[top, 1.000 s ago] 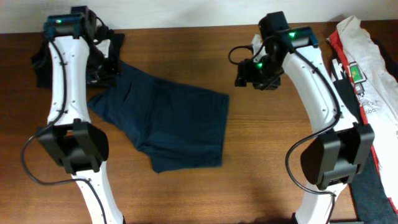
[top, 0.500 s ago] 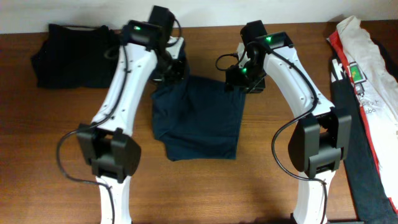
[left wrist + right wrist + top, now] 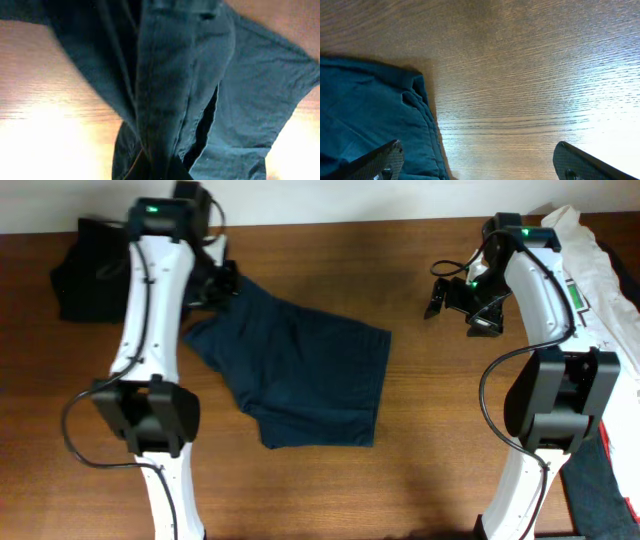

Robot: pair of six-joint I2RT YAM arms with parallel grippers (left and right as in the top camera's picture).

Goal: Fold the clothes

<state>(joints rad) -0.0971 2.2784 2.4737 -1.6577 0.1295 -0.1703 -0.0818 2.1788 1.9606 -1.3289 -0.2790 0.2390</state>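
A pair of dark navy shorts [image 3: 300, 380] lies spread on the wooden table [image 3: 430, 430], slanting from upper left to lower right. My left gripper [image 3: 215, 285] is shut on the upper left corner of the shorts; in the left wrist view the cloth [image 3: 170, 85] hangs bunched from the jaws. My right gripper [image 3: 452, 298] is open and empty above bare table, right of the shorts. In the right wrist view the shorts' edge [image 3: 375, 120] lies at lower left, between and beside my open fingers [image 3: 480, 162].
A folded black garment [image 3: 90, 265] lies at the back left corner. A pile of white, red and dark clothes [image 3: 600, 290] lies along the right edge of the table.
My left gripper has dragged the shorts' corner to the left, spreading them out. My right gripper has let go of the shorts, opened, and moved away to the right.
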